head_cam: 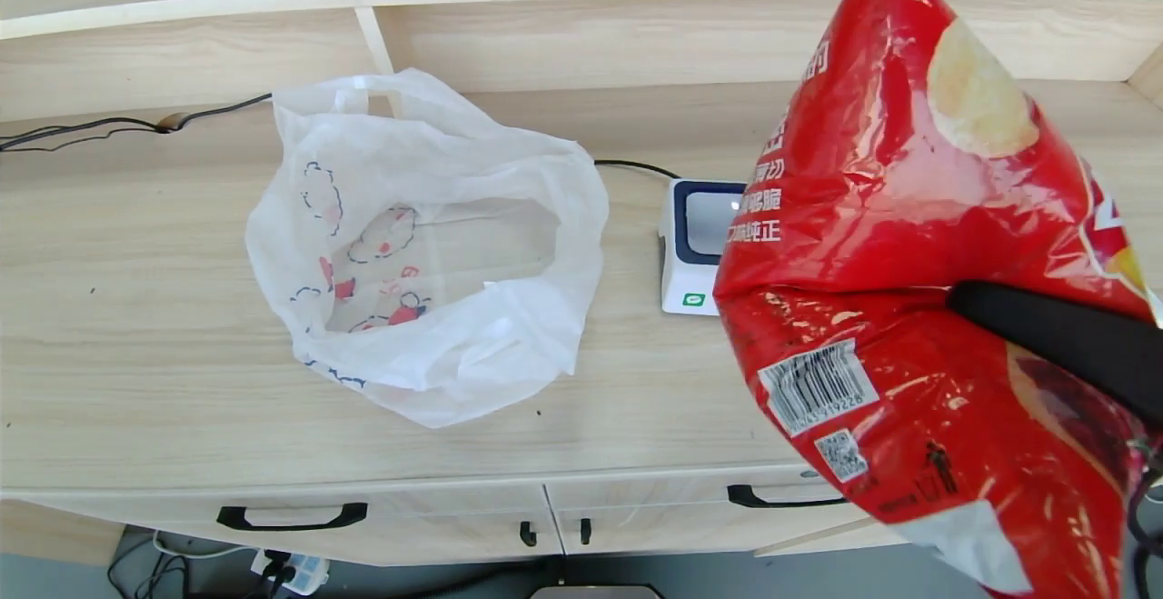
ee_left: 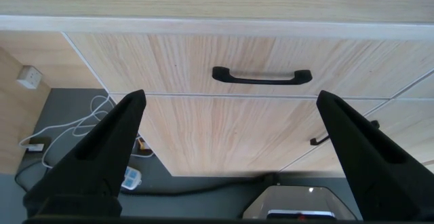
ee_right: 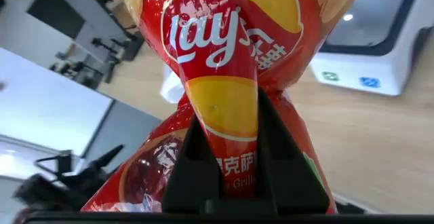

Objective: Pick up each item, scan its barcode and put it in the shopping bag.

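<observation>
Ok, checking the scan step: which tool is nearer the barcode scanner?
Right. The right tool, shut on the chip bag, holds it just beside the scanner above the counter. The left tool hangs open just past the counter edge, facing a drawer front, far from it.

Bright, even light falls on the tabletop (head_cam: pixel 136 326), and the shopping bag (head_cam: pixel 509 172) casts only a faint, soft shadow. White glare streaks the glossy red chip bag (head_cam: pixel 872 244). A small bright spot glows on the scanner (head_cam: pixel 704 217) window.
</observation>
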